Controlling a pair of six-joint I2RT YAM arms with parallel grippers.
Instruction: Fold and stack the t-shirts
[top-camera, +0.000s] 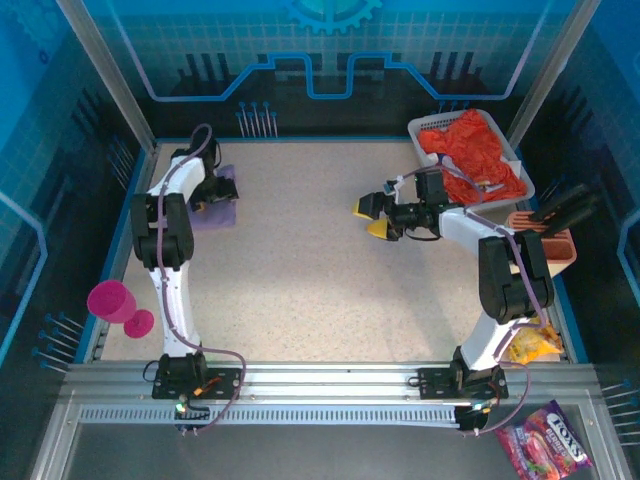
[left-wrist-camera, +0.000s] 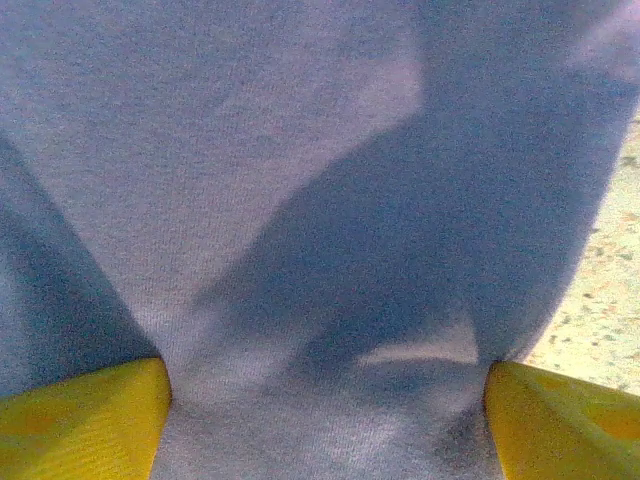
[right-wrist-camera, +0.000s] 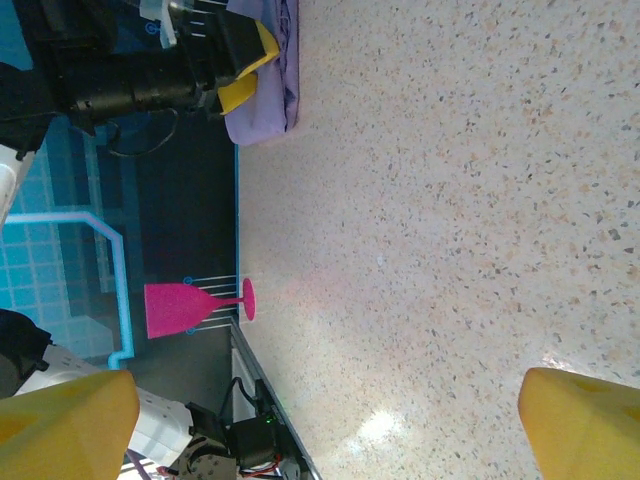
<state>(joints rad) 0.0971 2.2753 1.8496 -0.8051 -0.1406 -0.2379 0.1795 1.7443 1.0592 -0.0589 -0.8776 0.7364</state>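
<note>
A lavender t-shirt (top-camera: 225, 212) lies folded flat at the far left. An orange-red t-shirt (top-camera: 478, 152) sits crumpled in the basket (top-camera: 428, 124), far right.

Robot lab cell, not a home. Speckled tabletop (top-camera: 300, 260) boxed in by an aluminium extrusion frame (top-camera: 330, 385). Blue printed backdrop panels (top-camera: 330, 60) with gear and circuit graphics stand behind and at the sides. Two white robot arms, left arm (top-camera: 170, 290) and right arm (top-camera: 490, 340), are bolted at the near edge. Random test props sit at the edges: pink plastic goblet (top-camera: 112, 300), snack bag (top-camera: 545, 445).
</note>
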